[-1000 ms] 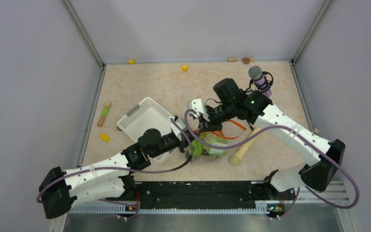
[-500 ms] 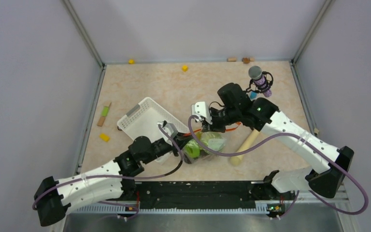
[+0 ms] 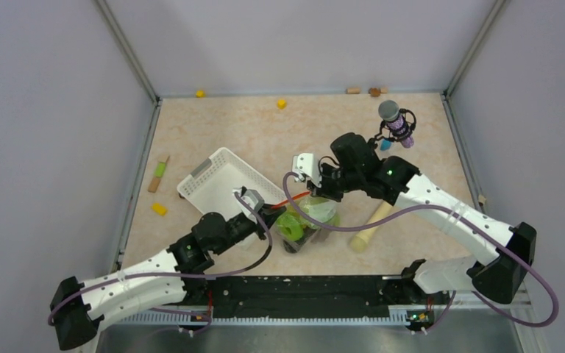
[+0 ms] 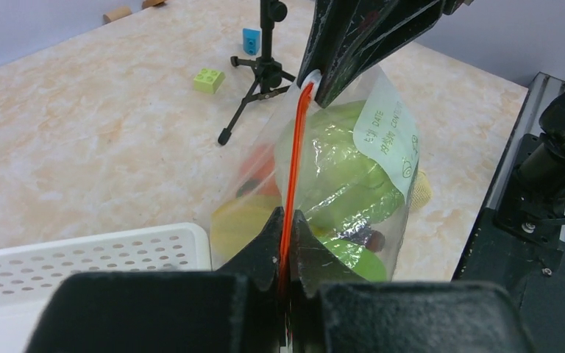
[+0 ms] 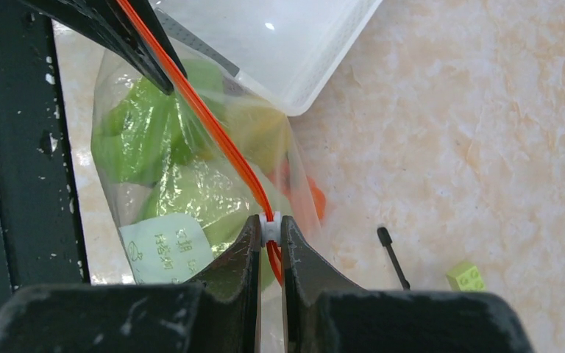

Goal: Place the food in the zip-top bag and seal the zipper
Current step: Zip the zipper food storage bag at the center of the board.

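Both claws are pressed together on one strip. My left claw [image 4: 285,220] pinches the zipper [image 4: 294,147] at its end nearest the white basket [image 3: 217,184]. My right claw [image 5: 268,224] pinches the small white slider [image 5: 268,219] at the end farthest from the basket.

Between them hangs the zip-top bag [image 4: 353,169], just beside the basket's near right corner and held up by its mouth. I cannot tell whether its bottom rests on the table.

As for the food [image 4: 338,191], green pieces bulge against the plastic, a yellow piece [image 4: 239,220] sits on the basket side, and something orange [image 4: 261,173] shows behind. I see no fruit lying outside the bag, so I judge the loading done.

Stretched taut from claw to claw, the zipper reads as a single red-orange line with no gap along it. That suggests the seal is closed across this span. A short curl of strip runs on past the slider, away from the basket, and I cannot tell whether it is shut. What is left, I judge, is finishing that last bit and letting go.
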You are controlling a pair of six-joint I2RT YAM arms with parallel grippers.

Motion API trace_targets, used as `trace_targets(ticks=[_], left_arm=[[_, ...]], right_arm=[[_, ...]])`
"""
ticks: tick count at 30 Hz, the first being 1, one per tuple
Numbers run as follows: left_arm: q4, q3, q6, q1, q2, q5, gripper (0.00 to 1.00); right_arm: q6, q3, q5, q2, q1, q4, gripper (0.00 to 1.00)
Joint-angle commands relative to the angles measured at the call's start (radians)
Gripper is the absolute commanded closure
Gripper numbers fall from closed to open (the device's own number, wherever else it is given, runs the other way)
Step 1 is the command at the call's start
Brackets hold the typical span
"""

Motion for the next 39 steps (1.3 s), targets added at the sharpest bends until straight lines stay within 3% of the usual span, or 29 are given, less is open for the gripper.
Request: trace_targets(ticks=[1,14,39], left_arm=[[0.035,-0.018,-0.018,0.003,-0.076,-0.068,1.00],[-0.052,-0.067,0.006,0.004,-0.276,-0.150,1.00],[-0.058,-0.081,0.004,0.003,-0.298,-0.187,1.00]], right_arm=[[0.023,-0.026,0.203,-0.064,-0.043,0.040,1.00],[0.132,-0.059,0.416,-0.065,-0.068,0.064,1.00],[0.163,-0.124,0.551,-0.156,-0.112,0.118,1.00]])
